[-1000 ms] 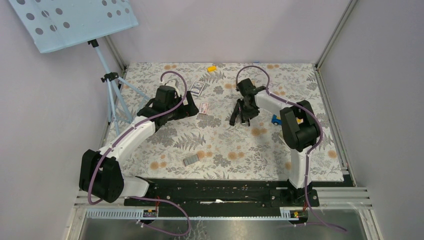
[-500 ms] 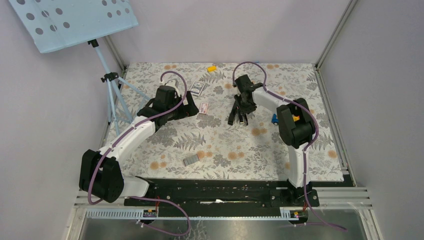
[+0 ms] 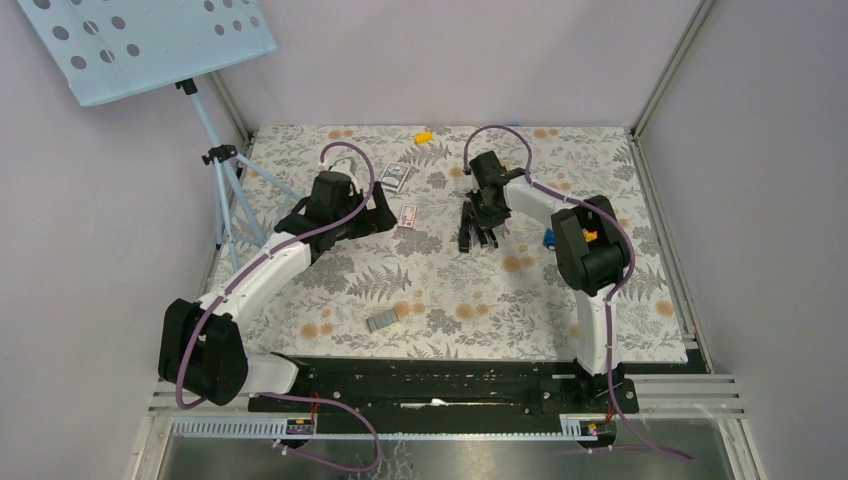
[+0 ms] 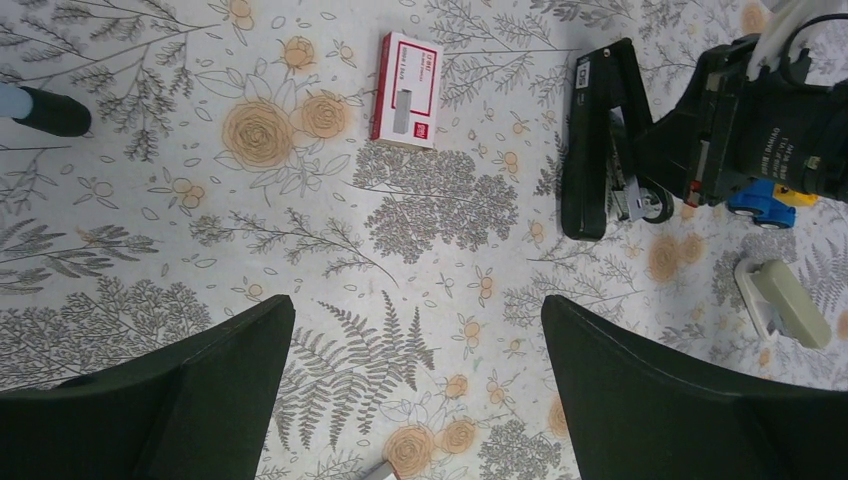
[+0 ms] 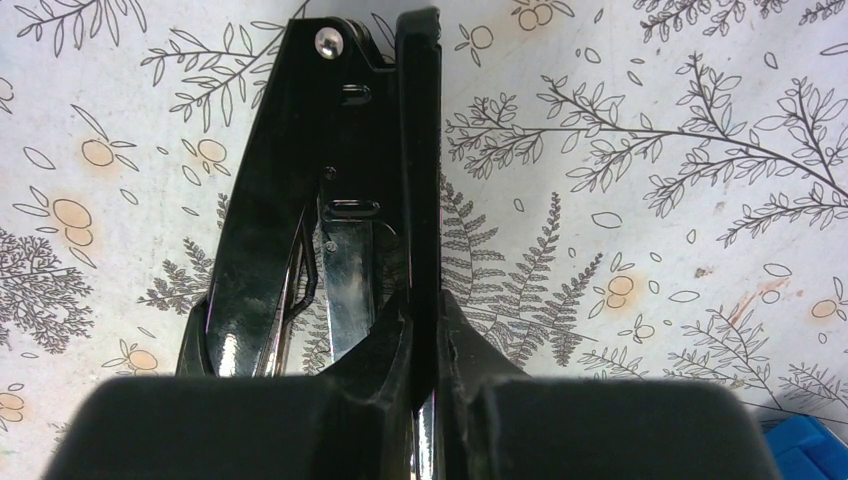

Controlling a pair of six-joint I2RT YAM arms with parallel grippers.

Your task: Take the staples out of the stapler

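The right tool (image 5: 432, 325) is closed narrow on one long arm of the black stapler (image 5: 268, 200). The stapler is splayed open, its two arms meeting at a hinge at the end away from the tool, with a shiny metal rail showing between them. It sits just right of the middle of the flower-patterned worktop (image 3: 450, 290) — whether it rests there or hangs just above cannot be told. The left tool (image 4: 415, 305) is spread wide with nothing between its fingers, and it hovers at the back left. A red box (image 4: 406, 90) lies between the left tool and the stapler. A strip of staples (image 3: 381, 320) lies alone near the front middle, well apart from both tools. A small blue toy (image 4: 760, 200) sits just beyond the stapler, near the right arm.
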